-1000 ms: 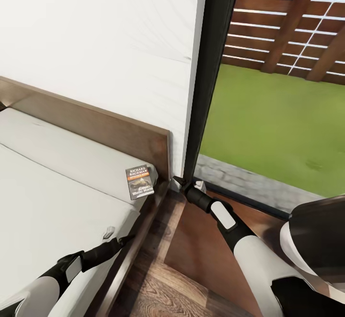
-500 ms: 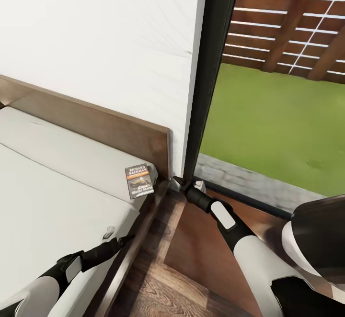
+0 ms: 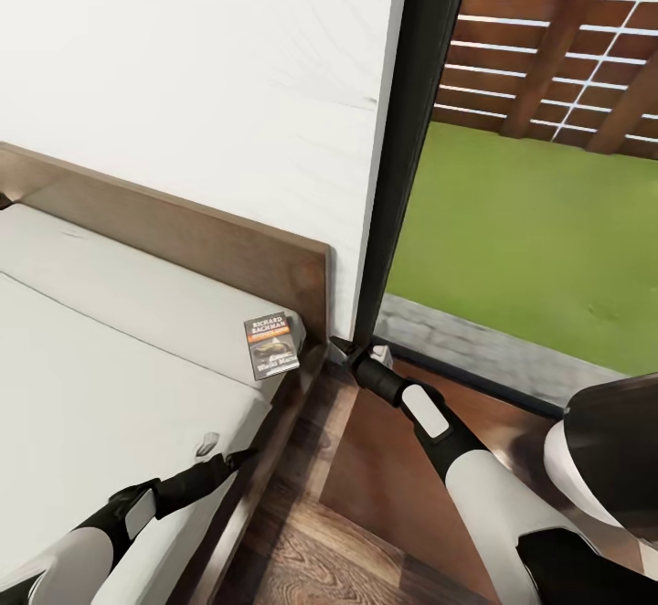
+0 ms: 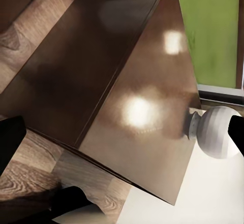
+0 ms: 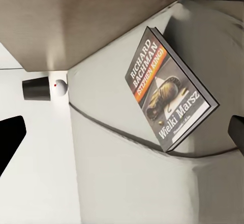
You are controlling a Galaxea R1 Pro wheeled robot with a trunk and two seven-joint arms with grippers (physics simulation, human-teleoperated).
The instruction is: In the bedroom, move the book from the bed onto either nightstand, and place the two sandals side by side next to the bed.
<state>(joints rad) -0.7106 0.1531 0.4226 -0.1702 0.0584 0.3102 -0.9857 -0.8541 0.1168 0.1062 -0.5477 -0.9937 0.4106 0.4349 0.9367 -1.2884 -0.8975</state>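
Head view: book (image 3: pixel 272 344) lying at mattress corner by headboard of bed (image 3: pixel 183 239); right gripper (image 3: pixel 343 346) near, spread empty, presumably lined up for pickup; left gripper (image 3: pixel 239 457) state unclear.

The only readable text stands on the small thin dark-covered paperback book (image 5: pixel 170 89) lying on the pale grey-white mattress of the dark brown wooden bed (image 3: pixel 110 376), near the headboard corner; in the right wrist view its cover reads "RICHARD BACHMAN" in white letters at the top; below that an orange band carries "(STEPHEN KING)"; under the dark cover picture stands "Wielki Marsz" in white; a pale strip at the cover's foot holds print too small to read.
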